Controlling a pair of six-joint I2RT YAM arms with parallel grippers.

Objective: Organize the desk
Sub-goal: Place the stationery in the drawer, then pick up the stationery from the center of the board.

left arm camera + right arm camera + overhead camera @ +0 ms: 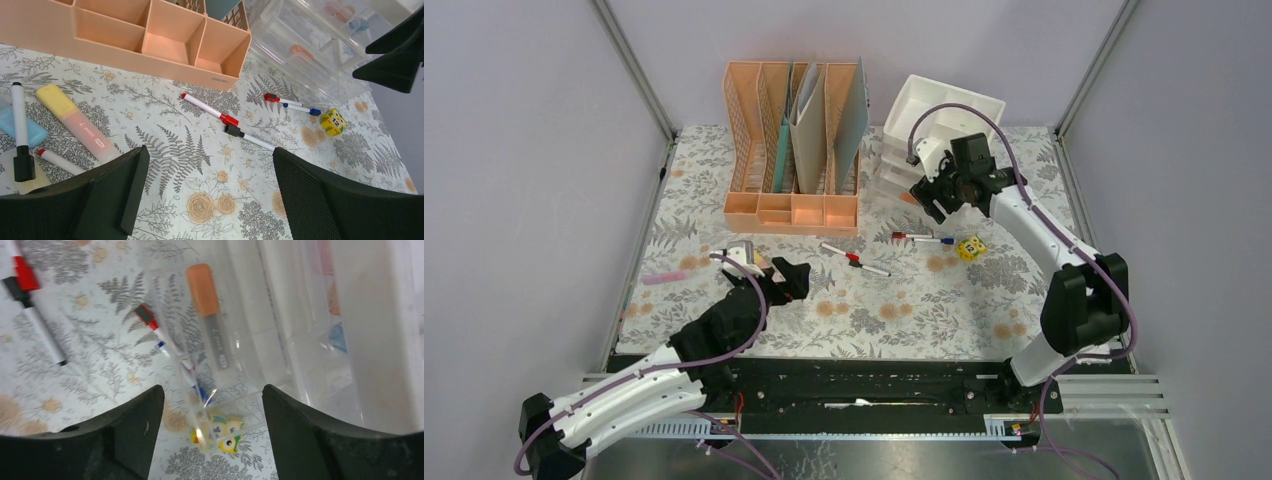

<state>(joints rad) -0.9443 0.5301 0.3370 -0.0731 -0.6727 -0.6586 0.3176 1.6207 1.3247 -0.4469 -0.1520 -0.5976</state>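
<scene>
The flat counter (904, 310), clothed in pale fabric printed with grey ferns and orange flowers, spreads beneath both arms; the left fingers (790, 276) hover wide apart above it, empty; the right fingers (938, 196) stand parted, empty, over a clear plastic drawer (250, 350) holding an orange-capped grey highlighter (207, 305).

I am working in a robot test booth dressed up as an office. Plain grey panels (524, 150) and aluminium posts (635, 70) are enclosing my counter (924, 320), which is carrying a peach file rack (754, 110), a clear drawer unit (894, 165) and loose markers (854, 258). My arms are standing on a metal rail (874, 385).
</scene>
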